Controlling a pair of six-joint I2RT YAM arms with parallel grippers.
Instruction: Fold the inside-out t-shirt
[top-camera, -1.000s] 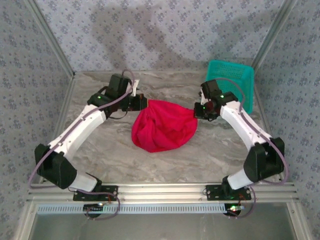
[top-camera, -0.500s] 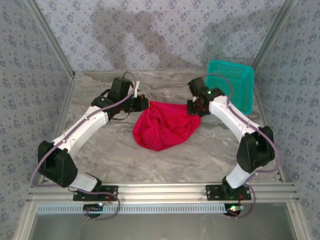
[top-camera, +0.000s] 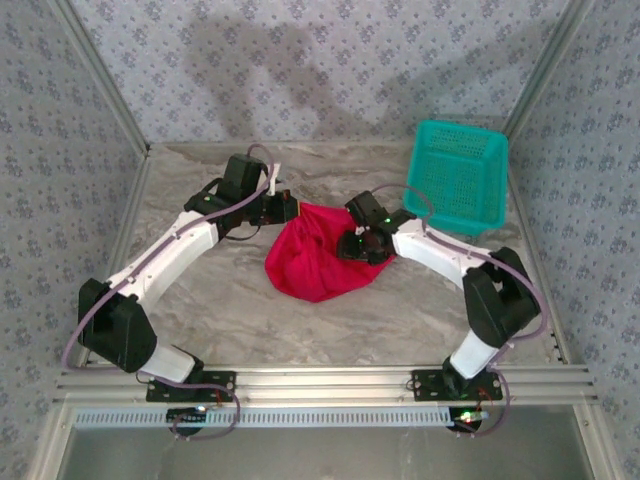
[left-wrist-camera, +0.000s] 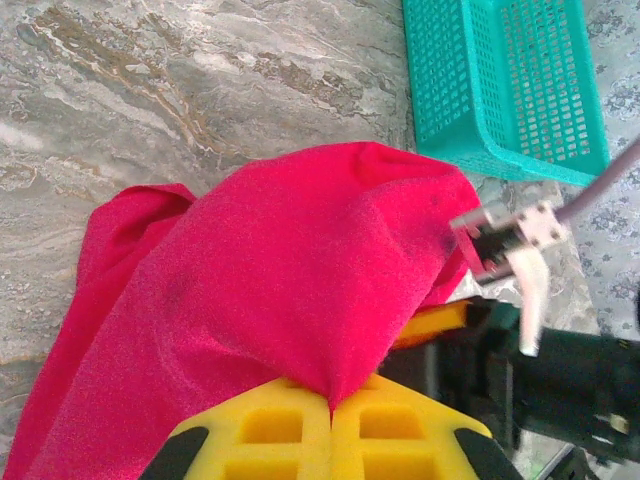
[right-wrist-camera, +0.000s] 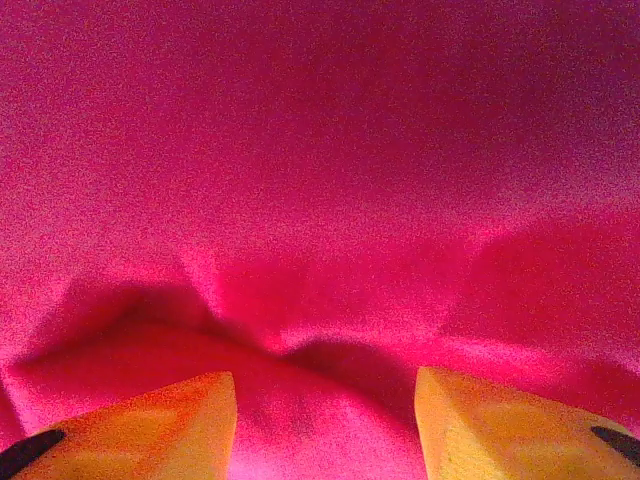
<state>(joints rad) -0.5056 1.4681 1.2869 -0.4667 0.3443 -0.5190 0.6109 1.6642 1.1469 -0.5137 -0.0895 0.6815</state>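
The inside-out t-shirt (top-camera: 318, 262) is a bunched heap of bright red cloth at the middle of the table. My left gripper (top-camera: 290, 209) is shut on its far left corner; in the left wrist view the red cloth (left-wrist-camera: 270, 290) runs pinched into the closed yellow jaws of that gripper (left-wrist-camera: 331, 405). My right gripper (top-camera: 357, 243) hovers over the shirt's right part. In the right wrist view it (right-wrist-camera: 325, 400) stands open, its yellow fingers (right-wrist-camera: 160, 415) wide apart with red cloth (right-wrist-camera: 320, 180) close beneath and between them.
A teal mesh basket (top-camera: 458, 175) stands at the far right of the table, seen again in the left wrist view (left-wrist-camera: 500, 85). Bare marble tabletop (top-camera: 230, 300) lies in front of the shirt. Patterned walls enclose the back and sides.
My right gripper has let go of the shirt's right corner, opened, and swung left over the cloth. The shirt's right side has slackened and drawn in. The left gripper holds still.
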